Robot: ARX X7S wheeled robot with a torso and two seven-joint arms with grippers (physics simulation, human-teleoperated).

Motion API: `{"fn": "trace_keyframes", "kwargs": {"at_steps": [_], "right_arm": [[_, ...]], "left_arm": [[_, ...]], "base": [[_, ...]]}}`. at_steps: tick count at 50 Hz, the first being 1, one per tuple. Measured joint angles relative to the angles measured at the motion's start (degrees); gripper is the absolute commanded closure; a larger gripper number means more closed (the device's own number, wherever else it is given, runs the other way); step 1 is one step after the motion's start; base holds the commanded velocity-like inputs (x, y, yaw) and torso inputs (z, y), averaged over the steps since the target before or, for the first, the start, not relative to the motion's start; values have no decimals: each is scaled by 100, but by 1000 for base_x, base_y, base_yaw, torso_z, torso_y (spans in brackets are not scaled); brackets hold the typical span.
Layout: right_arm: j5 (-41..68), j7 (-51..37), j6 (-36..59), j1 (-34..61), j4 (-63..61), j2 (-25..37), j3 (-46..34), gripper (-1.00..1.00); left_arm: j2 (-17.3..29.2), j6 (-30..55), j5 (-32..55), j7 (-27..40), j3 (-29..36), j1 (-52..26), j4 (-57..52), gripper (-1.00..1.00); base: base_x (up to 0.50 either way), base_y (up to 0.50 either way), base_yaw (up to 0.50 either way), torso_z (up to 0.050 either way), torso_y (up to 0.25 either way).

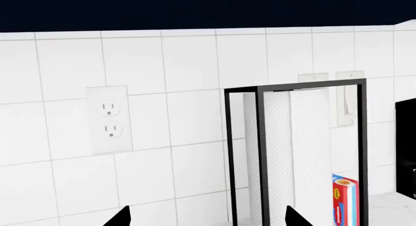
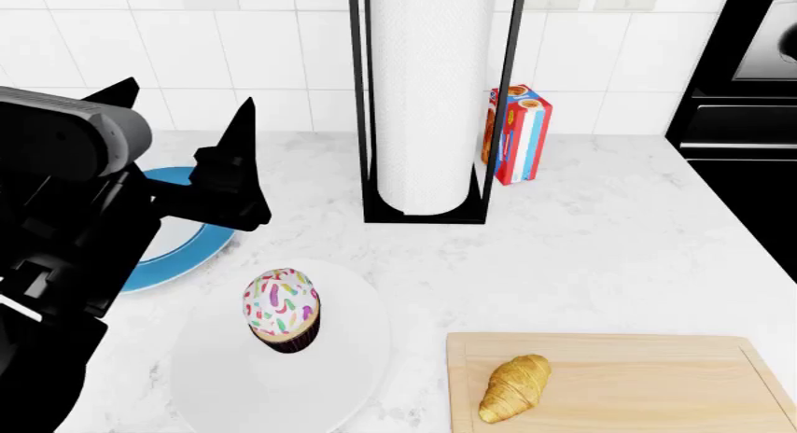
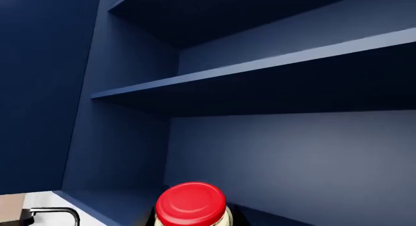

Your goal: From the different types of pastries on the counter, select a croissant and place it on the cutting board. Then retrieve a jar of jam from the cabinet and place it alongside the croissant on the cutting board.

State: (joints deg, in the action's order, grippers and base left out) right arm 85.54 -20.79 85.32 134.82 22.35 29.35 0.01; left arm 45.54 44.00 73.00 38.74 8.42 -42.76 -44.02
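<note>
White counter (image 2: 598, 256): croissant (image 2: 514, 386) already on board (image 2: 648, 382). Jar step in hand. Jar (image 3: 192, 205) at right fingers, cabinet behind; grip unclear. Left fingers (image 2: 187, 125) wide, empty. Next: carry jar beside croissant.

On the surface (image 2: 598, 237), the croissant (image 2: 514, 387) lies on the left end of the cutting board (image 2: 648, 382) at the near right. Left of the board, a cupcake (image 2: 283, 309) stands on a plate (image 2: 336, 377), with a second plate (image 2: 187, 242) behind it to the left. Further back stands a paper towel holder (image 2: 430, 102), and a carton (image 2: 520, 134) stands just right of it near the wall. The jar (image 3: 192, 205) is in the cabinet (image 3: 130, 138), above its bottom shelf.
</note>
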Motion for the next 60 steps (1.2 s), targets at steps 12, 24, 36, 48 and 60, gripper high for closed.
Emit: {"fn": "trace_keyframes", "kwargs": {"at_steps": [12,24,36,48,60], "right_arm": [[1220,-749,-88,1,42,48,-103,100],[2366,-1574,-138,-138,23,121,-237,100],[3520,-2367,-344,-452,-265,232,-464,100],[4485,-2967,-667,-932,-752,368,-718,100],[5134,-3372,-943,-1360,-1220,577,-930,100]], "left_arm": [[-15,-14,-34,-15,34,-15,28,-100],[-12,-3,-7,16,59,-57,28,-100],[1,-11,2,26,69,-66,35,-100],[4,-16,-12,12,93,-90,63,-100],[17,-26,11,33,98,-94,53,-100]], "base": [[0,0,0,0,0],[0,0,0,0,0],[0,0,0,0,0],[0,0,0,0,0],[0,0,0,0,1]]}}
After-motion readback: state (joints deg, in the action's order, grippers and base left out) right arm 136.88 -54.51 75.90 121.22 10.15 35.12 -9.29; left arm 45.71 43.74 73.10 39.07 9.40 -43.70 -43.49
